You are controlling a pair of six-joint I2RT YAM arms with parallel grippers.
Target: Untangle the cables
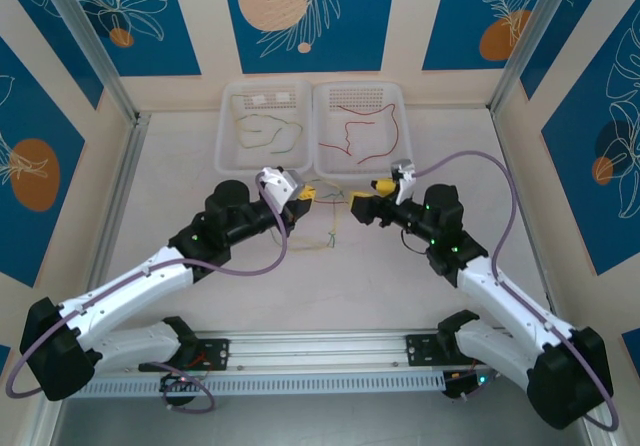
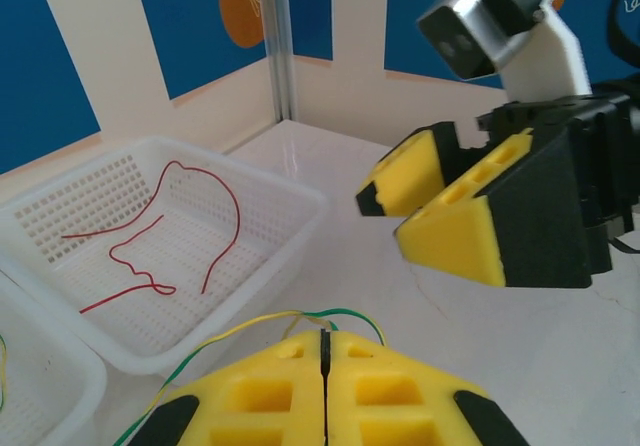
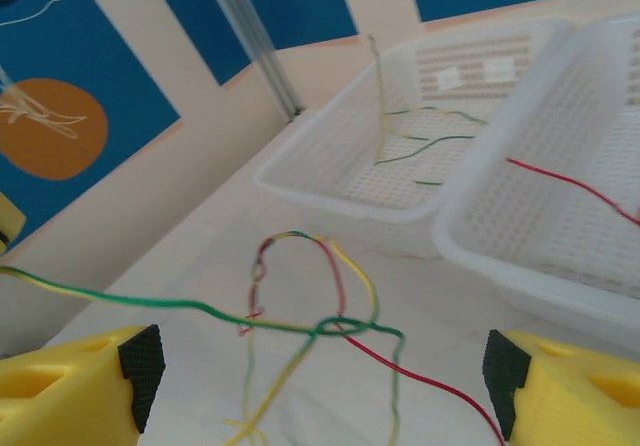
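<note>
White table point(image 1: 400, 266) at mid-frame carries the knotted cables point(image 3: 330, 321), and we keep them taut by pinching a yellow-green strand point(image 2: 250, 328) in our closed left gripper point(image 2: 322, 386), while our right gripper point(image 3: 320, 371) gapes wide at the knot, probably to free red for the upper-right basket point(image 1: 403, 116).

The top camera looks steeply down from above and behind the arm bases, taking in the whole table point(image 1: 400, 276). The left wrist camera sits low behind its own fingers point(image 2: 250, 396), facing the right gripper point(image 2: 392, 216) close up. The right wrist camera (equally low) faces the cables point(image 3: 338, 326). Both wrist views share the right-hand basket point(image 2: 262, 179).
</note>
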